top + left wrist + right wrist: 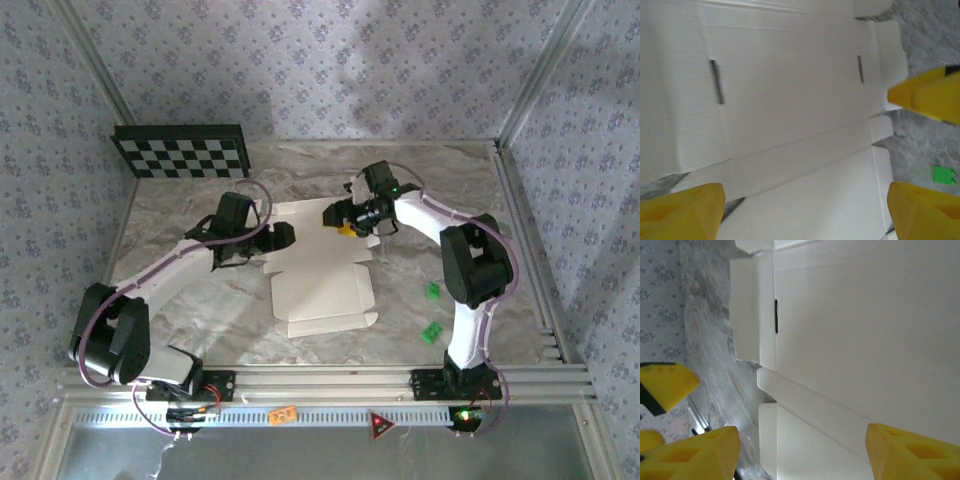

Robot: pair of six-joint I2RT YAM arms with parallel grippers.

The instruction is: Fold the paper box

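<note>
"Top external first," says Ben. "Where is the paper box (322,285)?"

"Flat and unfolded in the middle of the marble table (455,175), flaps spread out. The checkerboard panel (180,150) stands at the sheet's ten o'clock. The green blocks (433,291) sit at its four o'clock, well apart from it (one a little nearer the arm bases than the other)."

"And the grippers?"

"The left gripper (287,236) is over the sheet's eleven o'clock corner. The right gripper (338,217) is over its one o'clock edge, and the two are near each other. Whether either touches the card, I cannot tell from above."

"What does the left wrist view give?"

"The left gripper (805,215) has its yellow fingers (682,212) spread wide. Nothing is caught between them, and the paper box (790,90) lies below. Two dark slots (716,81) are cut in the panel. A third yellow tip (927,97) pokes in at three o'clock, and a green block (943,175) lies on the marble at four o'clock."

"Right wrist?"

"Much the same. The right gripper (805,455) stands agape, its yellow fingers (912,452) far apart and holding nothing. The paper box (865,330) is beneath them, taking up the frame from twelve round to five o'clock. One slot (776,316) shows at eleven o'clock, near the small side flaps (the picture is soft there). Bare marble runs down the nine o'clock side."
</note>
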